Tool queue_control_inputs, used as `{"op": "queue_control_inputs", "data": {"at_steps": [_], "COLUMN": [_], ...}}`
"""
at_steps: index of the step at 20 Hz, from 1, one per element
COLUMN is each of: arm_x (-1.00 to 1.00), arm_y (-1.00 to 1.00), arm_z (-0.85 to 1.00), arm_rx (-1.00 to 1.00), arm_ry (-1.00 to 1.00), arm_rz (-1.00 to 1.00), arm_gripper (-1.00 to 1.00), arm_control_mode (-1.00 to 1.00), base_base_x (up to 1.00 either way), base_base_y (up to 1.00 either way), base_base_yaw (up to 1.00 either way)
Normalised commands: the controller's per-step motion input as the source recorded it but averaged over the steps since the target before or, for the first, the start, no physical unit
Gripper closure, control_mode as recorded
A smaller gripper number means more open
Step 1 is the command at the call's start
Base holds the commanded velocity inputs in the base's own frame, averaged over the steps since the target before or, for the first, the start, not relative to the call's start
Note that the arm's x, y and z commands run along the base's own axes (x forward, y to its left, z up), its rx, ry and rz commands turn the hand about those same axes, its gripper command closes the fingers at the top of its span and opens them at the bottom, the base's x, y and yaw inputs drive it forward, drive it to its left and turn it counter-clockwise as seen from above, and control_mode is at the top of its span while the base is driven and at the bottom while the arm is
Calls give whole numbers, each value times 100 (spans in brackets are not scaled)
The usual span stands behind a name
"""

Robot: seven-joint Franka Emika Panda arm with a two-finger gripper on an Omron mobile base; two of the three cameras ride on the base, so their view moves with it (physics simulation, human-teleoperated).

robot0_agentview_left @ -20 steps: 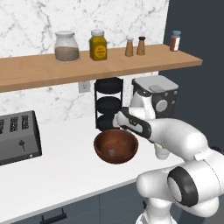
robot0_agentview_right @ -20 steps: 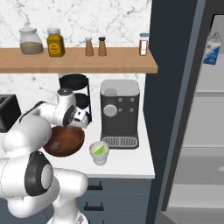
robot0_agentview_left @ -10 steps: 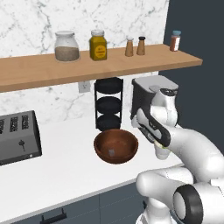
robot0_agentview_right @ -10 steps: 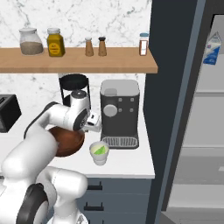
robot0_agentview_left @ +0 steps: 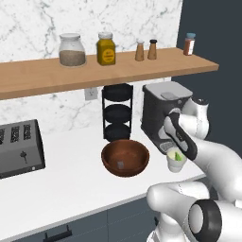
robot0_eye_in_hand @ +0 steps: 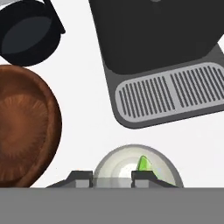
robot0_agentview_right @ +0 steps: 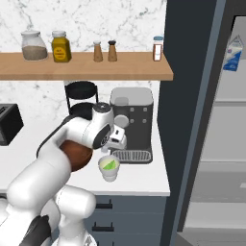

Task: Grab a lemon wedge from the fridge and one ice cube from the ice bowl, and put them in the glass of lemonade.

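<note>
A: What is crowding the glass of lemonade (robot0_agentview_right: 109,168)?

B: The coffee machine (robot0_agentview_right: 131,124) is standing at its 1 o'clock in the right base view, and the ice bowl (robot0_agentview_left: 125,157) is sitting just beside it at 9 o'clock.

A: Any free room?

B: Bare counter (robot0_agentview_left: 66,189) is lying open toward 6 o'clock; the shelf (robot0_agentview_left: 94,71) is hanging high overhead.

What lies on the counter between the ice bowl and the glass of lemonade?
Nothing: in the hand view, bare white counter separates the ice bowl from the glass of lemonade.
</note>
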Motion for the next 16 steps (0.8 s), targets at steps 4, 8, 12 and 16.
{"op": "queue_control_inputs", "data": {"at_steps": [4, 8, 12, 16], "arm_x": [0, -5, -19, 0], "arm_y": [-39, -25, -3, 3], "arm_z": [0, -5, -12, -24], "arm_rx": [-3, -1, 0, 0], "arm_ry": [12, 13, 7, 4], "arm_rz": [0, 0, 0, 0], "arm_gripper": [100, 100, 100, 100], "arm_control_mode": [-100, -100, -100, -100], "base_base_x": [0, 0, 0, 0], "base_base_y": [0, 0, 0, 0], "base_base_yaw": [0, 0, 0, 0]}}
